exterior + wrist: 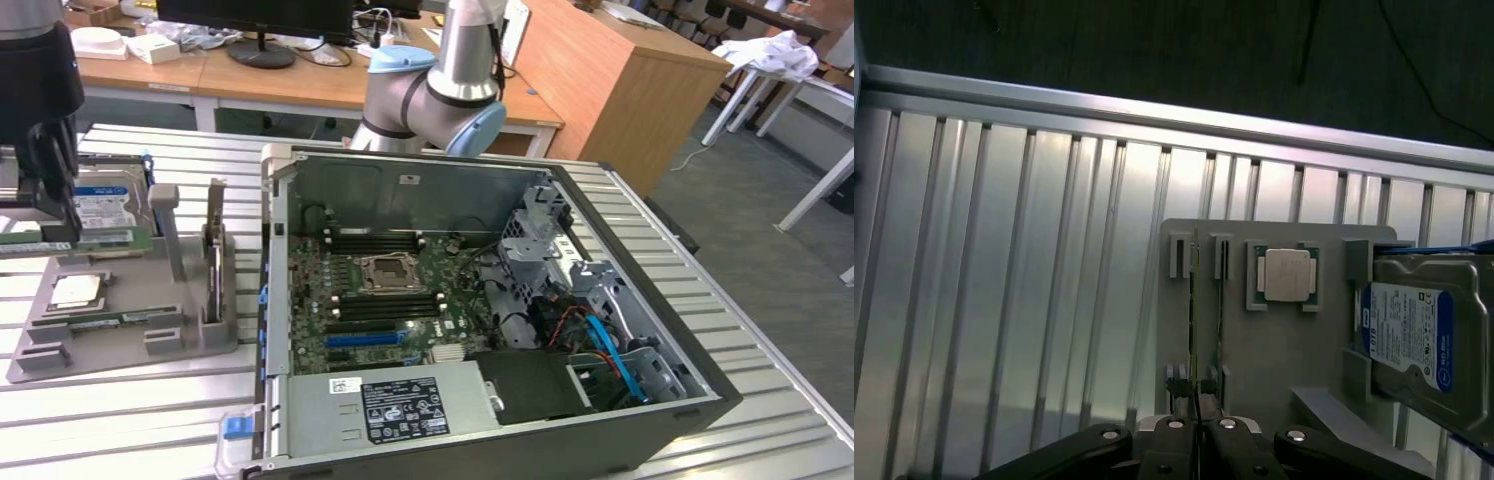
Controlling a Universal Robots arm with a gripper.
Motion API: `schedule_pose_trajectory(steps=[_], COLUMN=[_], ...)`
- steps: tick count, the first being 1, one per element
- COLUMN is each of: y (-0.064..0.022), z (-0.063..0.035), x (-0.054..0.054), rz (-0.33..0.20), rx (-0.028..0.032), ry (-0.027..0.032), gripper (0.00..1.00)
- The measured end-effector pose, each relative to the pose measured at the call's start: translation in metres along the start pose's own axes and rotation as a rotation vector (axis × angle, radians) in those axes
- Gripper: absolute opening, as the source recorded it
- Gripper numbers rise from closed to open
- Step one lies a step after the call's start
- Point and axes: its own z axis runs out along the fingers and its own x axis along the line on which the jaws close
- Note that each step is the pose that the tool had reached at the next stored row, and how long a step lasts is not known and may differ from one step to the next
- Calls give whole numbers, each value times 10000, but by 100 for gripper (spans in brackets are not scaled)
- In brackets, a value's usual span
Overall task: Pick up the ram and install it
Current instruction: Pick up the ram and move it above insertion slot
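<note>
Pincer [1196, 440] jaws are closed on the ram [107, 240], a thin green stick with dark chips, gripped on its long upper edge about midway. From the wrist it shows as a fine dark line running out between the black, bolted finger links. It hangs level and appears raised well above the tray.

Under the pincer spreads the table [747, 330], ribbed in bright aluminium slats. Well apart from the pincer, towards the exterior view's right, the case [400, 195] lies open on its side. It is grey sheet metal, with a green board [320, 300] inside, a square socket [388, 270] and dark slots on either side of it. Behind the case stands the arm base [434, 95], grey with pale blue caps.

Directly below the pincer is the tray [134, 345], a flat grey block with moulded pockets. Its upright posts [167, 235] stand between the pincer and the case wall. Just beside the pincer, the drive [114, 205] stands on edge in the tray, a silver box with a blue-white label. Below the held stick, a second ram [114, 319] lies in its slot. Between the two sits the processor [76, 291], small, square and silvery.
</note>
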Motion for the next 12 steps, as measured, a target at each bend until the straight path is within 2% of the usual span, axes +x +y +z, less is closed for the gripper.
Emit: schedule_pose_trajectory(steps=[12], y=[6], z=[-128], x=[-3], rz=[0], rx=[1], ry=[-10], gripper=[11])
